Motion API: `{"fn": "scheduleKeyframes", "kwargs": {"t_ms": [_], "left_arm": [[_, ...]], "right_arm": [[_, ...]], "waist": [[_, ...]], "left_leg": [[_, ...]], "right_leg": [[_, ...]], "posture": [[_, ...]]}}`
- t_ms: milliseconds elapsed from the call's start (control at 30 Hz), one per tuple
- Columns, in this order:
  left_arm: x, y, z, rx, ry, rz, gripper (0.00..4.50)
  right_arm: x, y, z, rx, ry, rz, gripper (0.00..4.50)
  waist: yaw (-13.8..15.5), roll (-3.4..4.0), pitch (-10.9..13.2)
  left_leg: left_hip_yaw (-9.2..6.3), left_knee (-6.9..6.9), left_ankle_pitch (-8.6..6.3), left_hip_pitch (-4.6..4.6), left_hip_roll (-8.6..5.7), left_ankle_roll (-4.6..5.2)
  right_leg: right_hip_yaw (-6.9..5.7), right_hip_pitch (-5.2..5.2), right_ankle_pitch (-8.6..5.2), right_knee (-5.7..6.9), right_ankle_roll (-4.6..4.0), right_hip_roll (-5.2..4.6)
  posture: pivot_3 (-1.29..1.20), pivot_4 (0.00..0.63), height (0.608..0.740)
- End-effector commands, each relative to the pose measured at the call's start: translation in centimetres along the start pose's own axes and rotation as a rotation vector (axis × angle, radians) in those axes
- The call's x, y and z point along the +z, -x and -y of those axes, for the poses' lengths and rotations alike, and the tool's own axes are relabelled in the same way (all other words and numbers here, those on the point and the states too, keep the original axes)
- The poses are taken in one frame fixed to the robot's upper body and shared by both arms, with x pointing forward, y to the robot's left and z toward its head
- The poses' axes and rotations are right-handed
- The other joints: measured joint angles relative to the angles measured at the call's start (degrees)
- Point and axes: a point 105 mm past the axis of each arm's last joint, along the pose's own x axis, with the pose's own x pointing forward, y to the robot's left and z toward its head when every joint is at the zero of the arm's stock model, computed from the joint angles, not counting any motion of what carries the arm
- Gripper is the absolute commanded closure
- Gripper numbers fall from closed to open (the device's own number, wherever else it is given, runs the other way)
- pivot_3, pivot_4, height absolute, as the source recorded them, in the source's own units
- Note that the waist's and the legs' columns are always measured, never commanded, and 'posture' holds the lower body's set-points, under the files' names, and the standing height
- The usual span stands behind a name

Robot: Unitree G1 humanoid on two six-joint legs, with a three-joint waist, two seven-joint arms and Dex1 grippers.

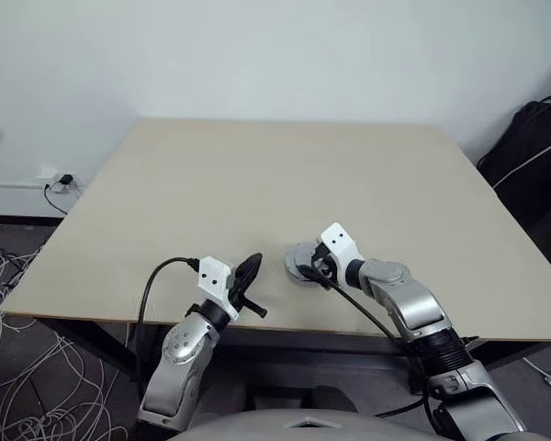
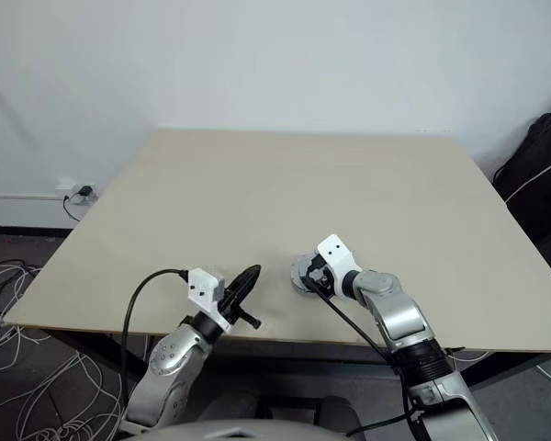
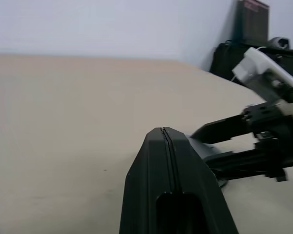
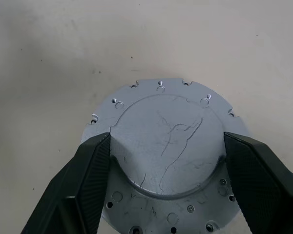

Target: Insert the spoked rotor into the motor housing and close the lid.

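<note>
**Kid:** What is that round grey metal lid (image 4: 163,156) with the raised middle and little holes round its edge?

**Helper:** It looks like the top of the motor. It lies flat on the big tan surface (image 1: 285,175), near the front edge. I cannot see the spoked wheel or the copper ring under it.

**Kid:** Is the right hand (image 4: 163,183) holding it?

**Helper:** Its two black fingers (image 4: 83,180) stand wide apart, one on each side of the raised middle. They look very close, maybe touching.

**Kid:** And the left hand (image 1: 248,274)?

**Helper:** Its fingers are pressed together, holding nothing, a little way off to the side.

**Kid:** Is the lid hard to hold?

**Helper:** I think it is heavy, stiff and smooth, so it could slip. Squeezing the sides of the raised middle seems best.
</note>
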Motion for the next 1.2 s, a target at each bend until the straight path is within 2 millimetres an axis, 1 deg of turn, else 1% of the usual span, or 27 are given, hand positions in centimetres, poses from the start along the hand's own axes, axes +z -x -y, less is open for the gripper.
{"fn": "scheduleKeyframes", "kwargs": {"t_ms": [33, 100, 300, 467, 733, 933, 1000, 1067, 1200], "left_arm": [[0.6, -0.4, -0.7, 0.037, -0.053, 0.022, 4.50], [-0.1, -0.3, -1.0, 0.041, -0.088, -0.001, 4.50], [-2.1, 0.0, -0.8, 0.032, -0.092, -0.024, 4.50], [-2.8, 0.2, -0.8, 0.027, -0.086, -0.034, 4.50], [-2.9, 0.3, -0.5, 0.009, -0.076, -0.035, 4.50], [-2.4, 0.0, -0.1, 0.011, -0.061, -0.024, 4.50], [-2.2, -0.3, -0.4, 0.031, -0.047, -0.038, 4.50], [-2.6, -0.8, -1.1, 0.080, -0.044, -0.092, 4.50], [-2.1, -2.3, -2.0, 0.109, -0.076, -0.139, 4.50]], "right_arm": [[-2.1, 0.3, 0.7, -0.032, 0.000, -0.102, 1.28], [-2.1, 0.3, 0.8, -0.034, 0.002, -0.108, 1.28], [-2.6, 0.3, 0.7, -0.025, 0.007, -0.131, 1.28], [-3.0, 0.4, 0.9, -0.032, 0.009, -0.156, 1.28], [-3.4, 0.5, 0.9, -0.031, 0.010, -0.177, 1.28], [-3.5, 0.4, 0.8, -0.043, -0.023, -0.170, 1.28], [-3.6, 0.2, 0.6, -0.045, -0.048, -0.171, 1.28], [-3.8, 0.2, 0.3, -0.040, -0.047, -0.177, 1.28], [-3.8, 0.1, 0.2, -0.041, -0.050, -0.178, 1.28]], "waist": [[0.0, 0.00, 0.0], [0.1, 0.00, 0.0], [0.1, -0.01, -0.1], [0.1, -0.02, -0.1], [0.2, -0.03, -0.1], [0.2, -0.05, -0.1], [0.2, -0.09, -0.1], [0.2, -0.13, -0.2], [0.2, -0.17, -0.2]], "left_leg": [[0.00, 0.00, 0.00, 0.00, 0.00, 0.00], [0.00, 0.01, 0.00, 0.01, 0.00, 0.00], [0.00, 0.00, 0.00, 0.04, -0.01, 0.00], [0.00, 0.00, -0.01, 0.03, -0.01, 0.00], [0.00, 0.00, -0.01, 0.03, -0.01, 0.01], [0.00, 0.00, -0.01, 0.03, -0.02, 0.02], [0.00, 0.00, -0.01, 0.03, -0.02, 0.02], [-0.01, 0.00, -0.01, 0.04, -0.01, 0.02], [-0.04, 0.02, -0.01, 0.16, -0.02, 0.02]], "right_leg": [[0.00, 0.01, 0.00, 0.00, 0.00, 0.00], [-0.01, 0.03, 0.00, 0.00, 0.00, -0.02], [-0.02, 0.05, 0.00, -0.02, 0.00, -0.03], [-0.03, 0.05, 0.00, -0.02, 0.00, -0.07], [-0.07, 0.09, 0.00, -0.04, 0.00, -0.11], [-0.09, 0.12, 0.00, -0.09, 0.01, -0.11], [-0.11, 0.13, 0.00, -0.09, 0.02, -0.13], [-0.11, 0.14, 0.00, -0.07, 0.03, -0.12], [-0.19, 0.29, 0.06, -0.07, 0.20, -0.10]], "posture": [[0.00, 0.000, 0.740], [0.00, 0.000, 0.740], [0.00, 0.000, 0.740], [0.00, 0.000, 0.740], [0.00, 0.000, 0.740], [0.00, 0.000, 0.740], [0.00, 0.000, 0.740], [0.00, 0.000, 0.740], [0.00, 0.000, 0.740]]}}
